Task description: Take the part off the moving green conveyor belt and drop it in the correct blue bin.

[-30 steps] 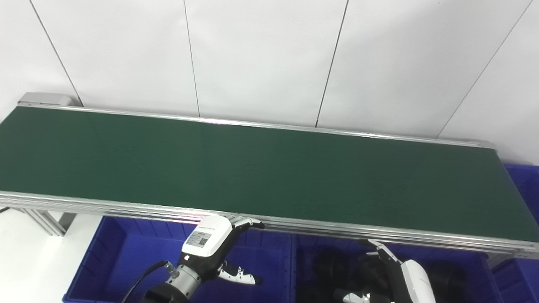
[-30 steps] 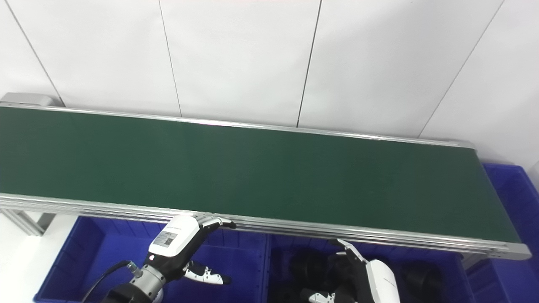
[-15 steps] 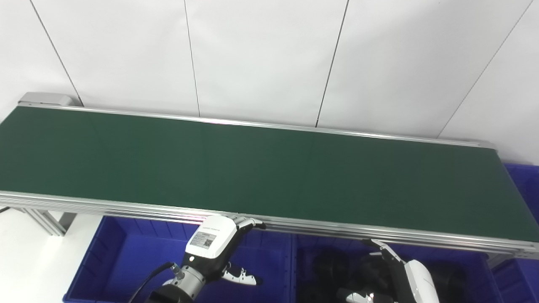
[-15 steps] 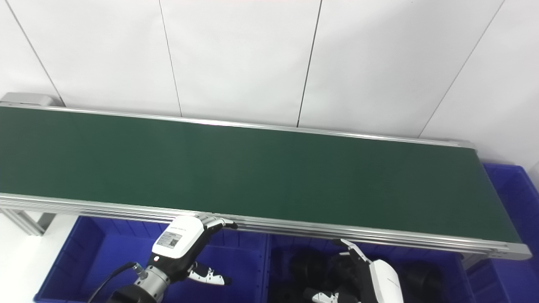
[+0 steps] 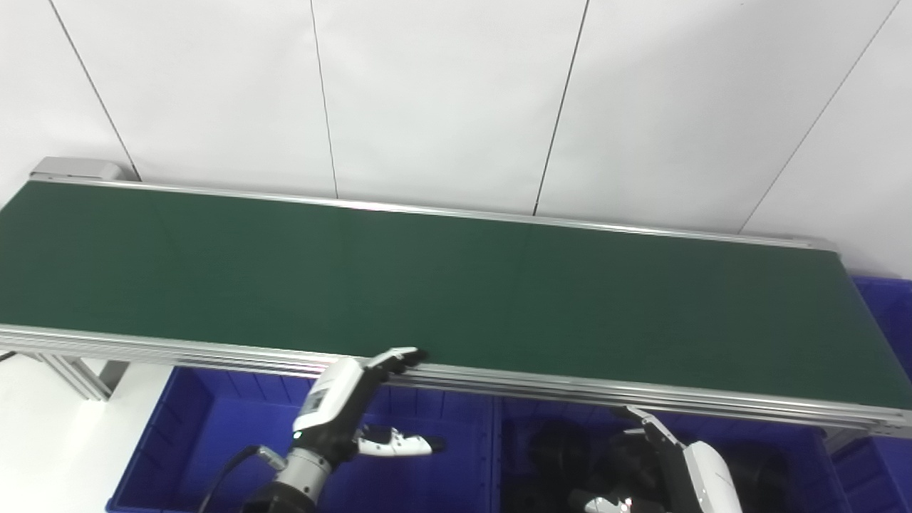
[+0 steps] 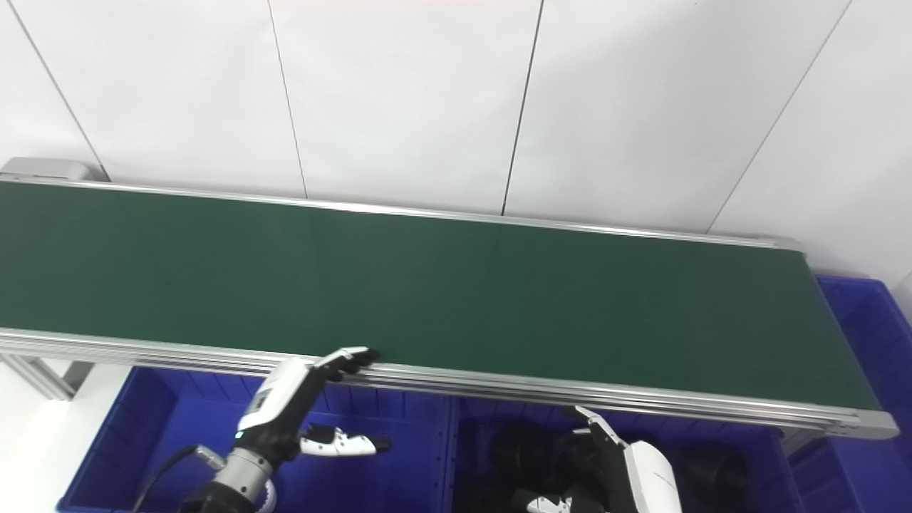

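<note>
Both robot hands hung spread and empty: left robot hand (image 5: pixel 342 410) just below the belt (image 5: pixel 456 292), right robot hand (image 5: pixel 677 467) over a blue bin (image 5: pixel 805 449).

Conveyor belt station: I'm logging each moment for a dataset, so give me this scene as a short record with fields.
belt: green conveyor belt, no part visible on it
left robot hand: left hand, open, holding nothing, fingertips at the belt's near rail
right robot hand: right hand, open, holding nothing, low above the right bin
left bin: blue bin, contents not seen
right bin: blue bin, dark parts inside
backdrop: white panelled wall
</note>
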You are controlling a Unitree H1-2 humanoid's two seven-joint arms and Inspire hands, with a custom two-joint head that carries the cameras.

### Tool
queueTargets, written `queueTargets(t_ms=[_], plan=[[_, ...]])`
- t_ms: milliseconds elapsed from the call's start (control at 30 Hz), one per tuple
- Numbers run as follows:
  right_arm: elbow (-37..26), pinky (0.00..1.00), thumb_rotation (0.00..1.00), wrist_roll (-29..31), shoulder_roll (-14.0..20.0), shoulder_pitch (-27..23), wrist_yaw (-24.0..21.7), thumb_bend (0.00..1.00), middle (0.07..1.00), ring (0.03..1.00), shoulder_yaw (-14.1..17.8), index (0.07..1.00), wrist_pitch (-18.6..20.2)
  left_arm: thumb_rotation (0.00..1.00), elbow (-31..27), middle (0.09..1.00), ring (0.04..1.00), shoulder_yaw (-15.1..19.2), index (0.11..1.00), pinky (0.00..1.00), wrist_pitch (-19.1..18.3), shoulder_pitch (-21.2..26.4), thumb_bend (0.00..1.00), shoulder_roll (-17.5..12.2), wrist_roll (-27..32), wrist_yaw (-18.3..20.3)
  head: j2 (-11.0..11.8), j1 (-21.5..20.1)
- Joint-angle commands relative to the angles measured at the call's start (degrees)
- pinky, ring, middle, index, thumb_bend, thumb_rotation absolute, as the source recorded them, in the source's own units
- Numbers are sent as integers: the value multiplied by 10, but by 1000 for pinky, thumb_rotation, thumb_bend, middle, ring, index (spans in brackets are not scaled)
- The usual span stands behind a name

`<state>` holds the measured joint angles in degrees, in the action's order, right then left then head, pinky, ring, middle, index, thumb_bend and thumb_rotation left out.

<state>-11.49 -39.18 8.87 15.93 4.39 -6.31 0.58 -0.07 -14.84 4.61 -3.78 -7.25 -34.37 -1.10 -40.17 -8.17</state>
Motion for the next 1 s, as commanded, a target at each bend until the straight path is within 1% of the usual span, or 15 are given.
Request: queueTargets(t_ms=[0, 100, 133, 200, 267, 333, 367, 400, 433, 533, 567, 700, 733, 800, 967], plan=[[-24, 590, 303, 0, -1, 0, 8, 749, 648, 638, 1, 792, 1, 394, -10, 792, 772, 0, 811, 717, 9, 4, 836, -1, 13, 1, 0, 1], [-28, 593, 324, -2, -3, 2, 6, 753, 647, 638, 0, 791, 3, 368, -4, 794, 769, 14, 804, 711, 13, 3, 847, 0, 64, 14, 0, -6], [-29, 597, 328, -3, -4, 2, 5, 753, 649, 641, 0, 792, 5, 366, -3, 796, 761, 17, 803, 690, 13, 3, 848, -1, 75, 17, 0, -8], [-31, 598, 330, -4, -5, 3, 3, 753, 650, 642, -1, 793, 7, 366, -3, 796, 758, 18, 803, 682, 12, 3, 848, -2, 83, 20, 0, -8], [-33, 603, 335, -5, -4, 4, 2, 754, 652, 646, -1, 794, 6, 353, -10, 804, 761, 26, 806, 672, -1, 4, 848, -7, 115, 39, -4, -12], [-35, 606, 341, -4, -4, 5, -1, 754, 656, 651, -2, 799, 7, 325, -12, 813, 764, 33, 811, 664, -2, 4, 848, -10, 144, 54, -7, -14], [-40, 606, 341, -4, -4, 5, -5, 753, 658, 651, -2, 801, 9, 317, -15, 814, 765, 33, 812, 663, -3, 4, 848, -12, 143, 56, -18, -20], [-43, 606, 345, -4, -4, 5, -8, 753, 659, 650, -2, 806, 11, 322, -18, 808, 760, 33, 809, 658, -5, 4, 859, -14, 141, 59, -18, -20], [-47, 606, 346, -3, -4, 5, -11, 753, 660, 650, -3, 808, 12, 324, -23, 806, 758, 31, 808, 656, -6, 4, 863, -17, 134, 60, -28, -27], [-52, 596, 350, -3, -5, 5, -15, 754, 660, 645, -2, 812, 12, 340, -29, 804, 757, 29, 805, 657, -9, 5, 865, -21, 125, 61, -28, -27], [-58, 596, 350, -5, -5, 3, -21, 754, 660, 645, -3, 812, 17, 340, -35, 804, 757, 29, 805, 657, -11, 7, 865, -24, 125, 65, -53, -43], [-67, 606, 366, -12, -3, -2, -30, 764, 664, 648, -6, 824, 23, 318, -47, 813, 787, 31, 792, 675, -16, 9, 871, -29, 125, 76, -57, -45], [-68, 606, 366, -10, -4, -2, -31, 764, 664, 648, -5, 824, 23, 317, -49, 813, 788, 31, 792, 675, -16, 10, 871, -31, 126, 81, -65, -50], [-70, 611, 364, -9, -4, -3, -32, 763, 662, 648, -4, 822, 21, 357, -56, 826, 806, 27, 791, 700, -25, 13, 891, -39, 120, 94, -68, -53], [-74, 608, 352, -9, -6, -4, -37, 759, 663, 650, -4, 821, 23, 388, -66, 836, 825, 23, 795, 733, -35, 17, 923, -50, 114, 111, -70, -61]])
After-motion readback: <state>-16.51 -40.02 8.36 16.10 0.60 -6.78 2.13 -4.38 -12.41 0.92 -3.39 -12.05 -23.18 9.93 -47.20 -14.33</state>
